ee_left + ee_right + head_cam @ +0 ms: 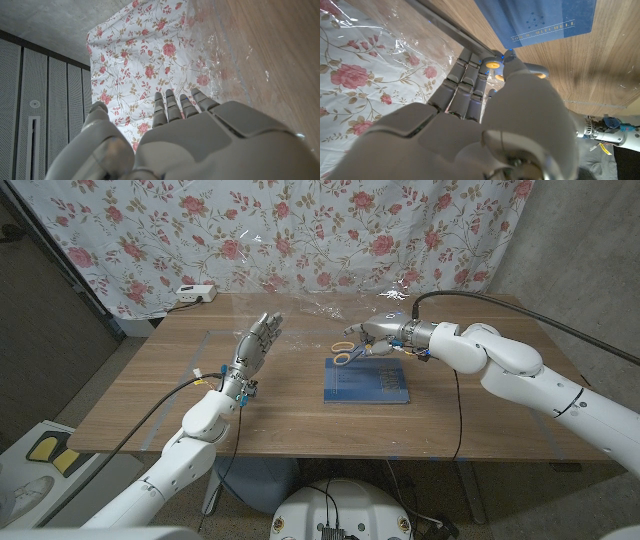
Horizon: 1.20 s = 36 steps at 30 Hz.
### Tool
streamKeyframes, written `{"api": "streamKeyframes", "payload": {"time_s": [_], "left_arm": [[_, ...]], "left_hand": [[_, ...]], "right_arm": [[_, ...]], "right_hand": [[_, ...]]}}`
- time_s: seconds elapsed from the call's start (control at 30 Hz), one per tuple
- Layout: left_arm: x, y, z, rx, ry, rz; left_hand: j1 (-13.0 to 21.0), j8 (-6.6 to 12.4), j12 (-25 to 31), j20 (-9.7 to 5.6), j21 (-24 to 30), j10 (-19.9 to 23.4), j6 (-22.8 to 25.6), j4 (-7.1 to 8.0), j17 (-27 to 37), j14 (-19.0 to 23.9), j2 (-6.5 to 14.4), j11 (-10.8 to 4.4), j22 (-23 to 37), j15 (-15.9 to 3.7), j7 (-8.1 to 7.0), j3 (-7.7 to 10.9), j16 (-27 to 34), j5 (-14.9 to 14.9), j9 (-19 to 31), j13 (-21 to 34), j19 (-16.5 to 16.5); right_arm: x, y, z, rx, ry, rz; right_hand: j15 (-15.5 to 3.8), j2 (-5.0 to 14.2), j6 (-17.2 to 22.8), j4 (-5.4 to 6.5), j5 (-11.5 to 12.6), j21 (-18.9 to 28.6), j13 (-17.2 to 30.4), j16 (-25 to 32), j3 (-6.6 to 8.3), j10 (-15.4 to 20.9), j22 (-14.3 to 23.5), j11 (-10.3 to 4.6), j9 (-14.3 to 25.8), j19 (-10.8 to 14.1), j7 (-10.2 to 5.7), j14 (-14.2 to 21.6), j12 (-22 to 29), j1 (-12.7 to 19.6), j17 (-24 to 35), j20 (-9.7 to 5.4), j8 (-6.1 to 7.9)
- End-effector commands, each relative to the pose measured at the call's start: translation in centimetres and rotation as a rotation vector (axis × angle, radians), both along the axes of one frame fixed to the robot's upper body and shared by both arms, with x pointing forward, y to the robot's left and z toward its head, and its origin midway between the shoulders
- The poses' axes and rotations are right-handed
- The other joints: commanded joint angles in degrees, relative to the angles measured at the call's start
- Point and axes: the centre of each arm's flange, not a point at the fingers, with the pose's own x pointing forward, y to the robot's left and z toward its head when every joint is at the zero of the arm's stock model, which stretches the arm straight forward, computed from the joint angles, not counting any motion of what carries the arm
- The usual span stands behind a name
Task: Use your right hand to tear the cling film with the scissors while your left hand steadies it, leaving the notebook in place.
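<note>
A clear cling film [320, 305] sheet stands across the far part of the wooden table [150, 400]; the flowered curtain shows through it. My left hand [255, 345] is raised in front of the film's left part, fingers apart and pointing up, holding nothing; the left wrist view shows my left hand [190, 135] with the cling film [220, 60] just past its fingertips. A blue notebook [370, 385] lies right of centre. Yellow-handled scissors [343, 354] sit at its far left corner. My right hand [383, 335] curls over them, thumb and fingers pinching the scissors [493, 64] near their pivot, beside the notebook [540, 20].
A flowered curtain [300, 230] hangs behind the table. A white power strip [195, 294] lies at the far left edge. A black cable runs along each arm. Bare wood lies at the front and left of the table.
</note>
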Motion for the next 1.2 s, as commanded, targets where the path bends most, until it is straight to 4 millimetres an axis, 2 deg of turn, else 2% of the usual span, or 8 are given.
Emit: {"api": "streamKeyframes", "payload": {"time_s": [0.03,0.1,0.2,0.23,0.3,0.47,0.97,1.2], "left_arm": [[-1.1,-0.4,1.0,0.035,-0.073,0.038],[-1.4,-0.4,1.3,0.055,-0.085,0.049],[-1.9,-0.4,1.7,0.094,-0.106,0.078],[-2.0,-0.4,1.8,0.103,-0.110,0.081],[-2.1,-0.5,1.9,0.112,-0.117,0.085],[-2.4,-0.6,2.2,0.139,-0.131,0.094],[-3.6,-0.5,3.3,0.296,-0.170,0.172],[-3.7,-0.6,3.7,0.331,-0.171,0.182]], "left_hand": [[0.94,-0.44,0.09,0.20,0.03,-0.15,-0.85,-0.18,0.05,0.96,0.08,-0.56,0.21,0.01,-0.47,0.57,0.27,-0.17,0.31,0.23,0.48],[1.30,-0.14,0.20,0.22,0.03,0.23,-0.12,-0.31,0.05,1.28,0.07,-1.16,0.20,-0.23,-1.03,0.72,0.31,-0.21,0.35,0.25,0.53],[1.72,0.11,0.39,0.23,0.05,0.79,0.60,-0.44,0.04,1.54,0.15,-1.16,0.19,-0.25,-1.31,0.93,0.34,-0.25,0.40,0.27,0.65],[2.17,0.15,0.52,0.25,0.05,1.24,0.89,-0.56,0.05,2.80,0.16,-1.56,0.19,-0.74,-1.65,1.13,0.69,-0.30,0.43,0.29,0.73],[2.51,0.05,0.80,0.10,0.21,2.15,0.94,-0.58,0.08,5.13,-0.06,-1.19,0.19,-1.01,-1.99,1.23,1.25,-0.37,0.46,0.30,1.27],[2.64,0.44,1.15,-0.08,0.22,3.39,2.27,-0.54,0.08,5.58,-0.45,-1.64,0.20,-1.10,-2.76,1.17,1.06,-0.43,0.49,0.31,1.52],[3.44,1.55,1.19,0.10,-0.06,4.35,6.52,-0.54,0.08,5.24,-0.55,-1.36,0.20,-1.00,-2.20,1.52,0.38,-0.46,0.64,0.33,1.16],[4.55,1.79,0.03,0.38,-0.35,1.60,9.34,-0.60,0.15,3.06,-0.54,0.35,0.22,-0.33,-1.44,2.04,-0.32,-0.57,0.75,0.56,-0.01]], "right_arm": [[0.0,0.0,1.5,-0.042,-0.013,-0.020],[-0.1,0.0,1.8,-0.056,-0.021,-0.026],[-0.2,0.0,2.3,-0.077,-0.026,-0.038],[-0.2,0.0,2.4,-0.083,-0.026,-0.042],[-0.2,0.0,2.7,-0.090,-0.024,-0.050],[-0.2,-0.1,3.1,-0.102,-0.017,-0.062],[-1.1,-0.2,4.0,-0.152,-0.006,-0.072],[-1.9,-0.2,4.5,-0.163,-0.015,-0.067]], "right_hand": [[-8.24,-0.05,-0.47,-0.04,0.05,0.48,0.30,-0.06,-0.15,11.11,0.22,-10.80,-0.07,-0.18,0.20,0.54,0.22,0.93,0.15,-2.46,0.09],[-8.24,-0.06,-1.14,-0.04,0.06,0.62,0.37,-0.17,-0.18,11.14,0.21,-10.76,-0.12,-0.22,0.45,0.52,0.22,0.97,0.12,-2.46,0.02],[-8.24,-0.01,-3.26,0.02,0.08,0.97,0.51,-0.39,-0.29,11.05,0.19,-10.81,-0.26,-0.43,1.38,0.58,0.11,1.06,0.10,-2.49,-0.19],[-8.24,-0.01,-3.31,0.04,0.08,1.09,0.56,-0.38,-0.31,11.22,0.19,-10.80,-0.28,-0.31,1.63,0.64,0.18,1.07,0.14,-2.53,-0.11],[-8.24,-0.03,-3.79,0.04,0.08,1.15,0.55,-0.40,-0.34,11.26,0.18,-10.66,-0.31,-0.43,1.69,0.67,0.16,1.09,0.18,-2.51,-0.14],[-8.24,-0.02,-3.74,0.05,0.08,1.29,0.55,-0.52,-0.39,11.19,0.16,-10.70,-0.36,-0.59,1.68,0.66,0.06,1.14,0.18,-2.51,0.15],[-8.24,0.04,-3.79,0.08,0.09,1.70,0.84,-0.79,-0.49,10.95,0.13,-10.59,-0.48,-0.80,1.64,0.65,0.01,1.27,0.18,-2.64,0.59],[-8.25,0.06,-3.79,0.10,0.10,1.89,0.87,-0.84,-0.54,11.13,0.11,-10.57,-0.53,-0.89,1.64,0.72,0.03,1.32,0.25,-2.68,0.73]]}}
